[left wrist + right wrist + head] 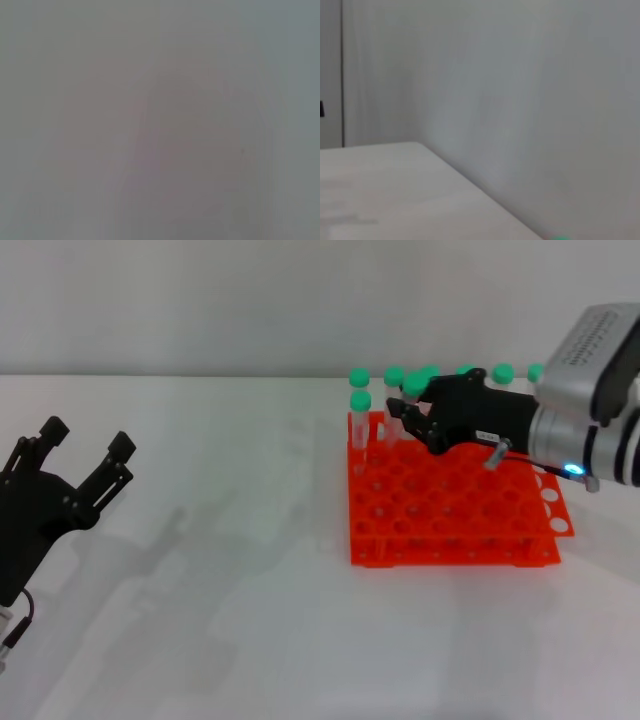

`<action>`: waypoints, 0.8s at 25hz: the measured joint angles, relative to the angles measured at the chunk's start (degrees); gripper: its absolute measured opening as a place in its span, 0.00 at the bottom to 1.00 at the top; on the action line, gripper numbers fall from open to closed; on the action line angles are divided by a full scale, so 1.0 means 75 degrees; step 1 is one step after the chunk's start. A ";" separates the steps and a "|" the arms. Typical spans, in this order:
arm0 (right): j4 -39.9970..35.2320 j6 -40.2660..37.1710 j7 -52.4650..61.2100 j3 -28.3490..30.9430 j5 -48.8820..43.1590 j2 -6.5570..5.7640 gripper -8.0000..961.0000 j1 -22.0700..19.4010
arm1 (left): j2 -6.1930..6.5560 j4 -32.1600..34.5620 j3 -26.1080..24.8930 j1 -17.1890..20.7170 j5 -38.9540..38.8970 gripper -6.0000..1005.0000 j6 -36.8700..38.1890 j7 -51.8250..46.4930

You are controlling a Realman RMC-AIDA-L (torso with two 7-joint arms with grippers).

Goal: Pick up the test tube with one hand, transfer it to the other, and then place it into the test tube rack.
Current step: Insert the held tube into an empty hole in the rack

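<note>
The orange-red test tube rack (450, 530) stands on the white table right of centre. Several green-capped tubes stand along its back row and left corner (360, 402). My right gripper (405, 418) reaches in from the right, low over the rack's back left part. It is right against one test tube (413, 386), whose green cap shows just above it. Whether it holds that tube is hidden. My left gripper (88, 436) is open and empty, raised over the table's left side, far from the rack. A sliver of green cap (560, 238) shows in the right wrist view.
White tabletop (240, 570) lies between the left gripper and the rack. A white wall rises behind the table. The left wrist view shows only a blurred grey surface. The right wrist view shows the table edge and wall.
</note>
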 joint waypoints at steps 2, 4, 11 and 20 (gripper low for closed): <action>0.0000 0.0173 0.0051 -0.0216 0.0000 0.0001 0.25 0.0080 | 0.0000 -0.0049 0.0000 0.0000 -0.0019 0.89 0.0063 0.0000; -0.0003 0.0370 0.0093 -0.0432 0.0000 0.0001 0.25 0.0143 | 0.0000 -0.0077 0.0000 0.0000 -0.0028 0.89 0.0118 0.0000; -0.0096 0.0566 0.0183 -0.0681 -0.0001 0.0012 0.26 0.0211 | 0.0000 -0.0242 0.0000 0.0007 -0.0047 0.89 0.0297 0.0119; -0.0223 0.0497 0.0167 -0.0804 -0.0001 0.0013 0.28 0.0212 | 0.0001 -0.0362 0.0000 -0.0004 -0.0055 0.89 0.0387 0.0171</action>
